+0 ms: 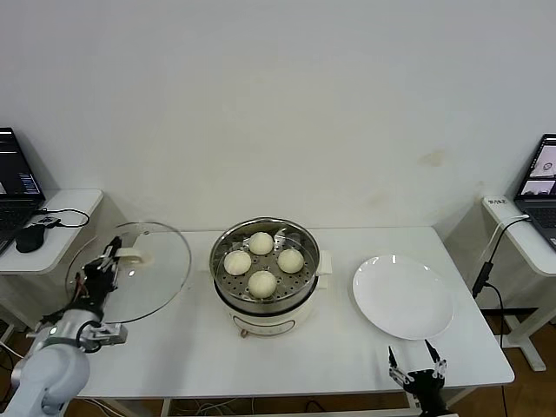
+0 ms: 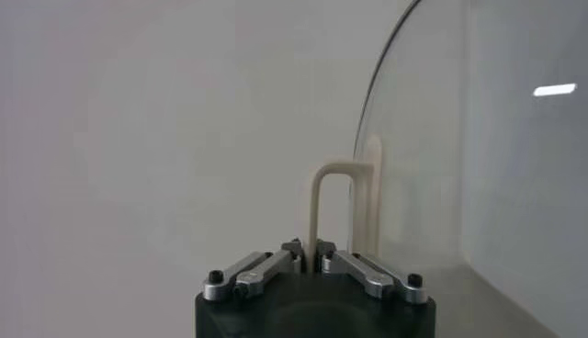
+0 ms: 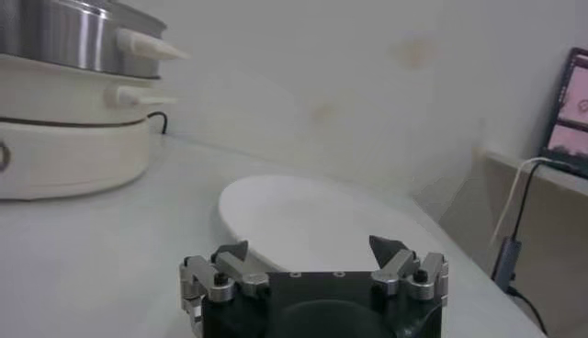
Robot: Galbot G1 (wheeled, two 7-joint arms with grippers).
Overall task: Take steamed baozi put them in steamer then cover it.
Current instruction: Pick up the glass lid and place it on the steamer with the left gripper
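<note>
Several cream-white baozi (image 1: 262,283) lie on the perforated tray inside the steel steamer (image 1: 222,294) at the table's middle. The cover (image 1: 152,278), a clear glass lid, is held tilted to the left of the steamer and apart from it. My left gripper (image 1: 113,260) is shut on the lid's cream-white bar handle (image 1: 133,256). In the left wrist view the gripper (image 2: 310,252) pinches the handle (image 2: 331,172), with the glass (image 2: 459,138) beyond. My right gripper (image 1: 417,361) waits open at the table's front edge, and the right wrist view shows it (image 3: 312,246) with nothing between its fingers.
A flat white plate (image 1: 402,297) lies right of the steamer, just beyond the right gripper, and also shows in the right wrist view (image 3: 303,216). Side tables carry a laptop (image 1: 13,187) and mouse (image 1: 30,241) at left, another laptop (image 1: 543,182) at right.
</note>
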